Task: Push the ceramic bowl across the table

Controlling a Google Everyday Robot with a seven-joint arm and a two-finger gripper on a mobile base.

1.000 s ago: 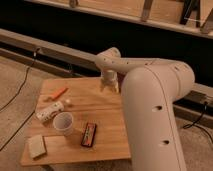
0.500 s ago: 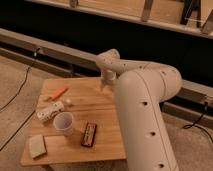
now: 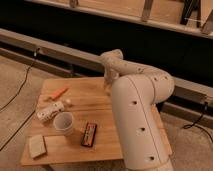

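Note:
The table (image 3: pixel 92 102) has a light wooden plank top and stands in the middle of the view. The dark purple-maroon ceramic bowl does not show; my arm covers the right part of the table where it may lie. My gripper (image 3: pixel 107 85) hangs down from the bent wrist (image 3: pixel 112 60) over the far right part of the table top. The large white arm segment (image 3: pixel 137 120) fills the right side of the view.
On the left half of the table lie an orange stick (image 3: pixel 58 93), a small white lump (image 3: pixel 67 102), a white spotted tube (image 3: pixel 49 112), a taller white cup (image 3: pixel 64 123), a dark flat bar (image 3: pixel 89 134) and a pale sponge-like block (image 3: pixel 37 146). A dark ledge (image 3: pixel 55 50) runs behind.
The thick arm segment has swung left and nearer, uncovering the table's right edge. The gripper stays near the far edge. The objects on the left have not moved.

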